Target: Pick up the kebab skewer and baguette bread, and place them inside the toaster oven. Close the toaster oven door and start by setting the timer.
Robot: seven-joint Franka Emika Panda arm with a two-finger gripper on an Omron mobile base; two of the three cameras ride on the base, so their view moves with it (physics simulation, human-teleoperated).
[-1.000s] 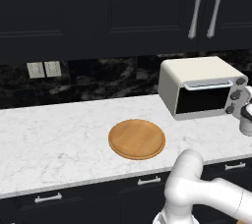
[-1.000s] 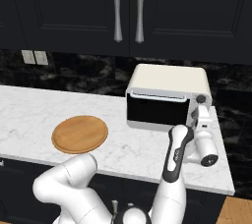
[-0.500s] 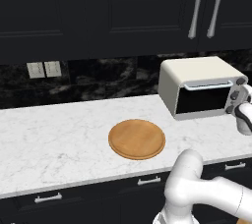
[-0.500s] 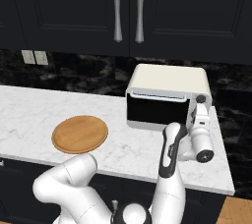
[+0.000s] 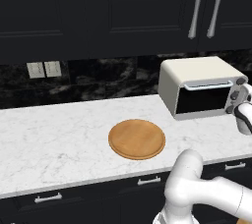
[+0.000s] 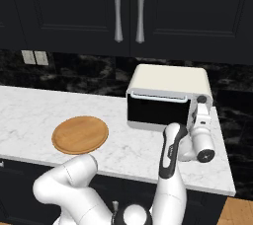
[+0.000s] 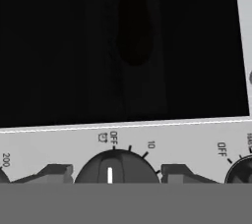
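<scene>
At the right end of the marble surface [image 6: 123, 145], the toaster oven [image 6: 170, 83] stood against the dark backsplash with its door [image 6: 157, 110] shut, the silver handle running along the door's top edge. The claw [image 6: 200, 114] was pressed up to the knob column on the oven's right front. Seen from the hand, its two fingertips [image 7: 51, 173] sat on either side of a grey timer knob [image 7: 117, 166], right against it, so the claw looked clenched on that knob. The knob's white mark pointed straight up at the OFF label, which suggested the timer had not been turned.

The round wooden plate [image 5: 137, 138] lay bare in the middle of the surface, well apart from the oven. Neither the kebab skewer nor the baguette bread could be made out; the glass was too dark to tell whether they were inside the oven, though the bare plate and the shut door made that likely.

By that reading, loading and closing were done, and only twisting the timer knob remained.
</scene>
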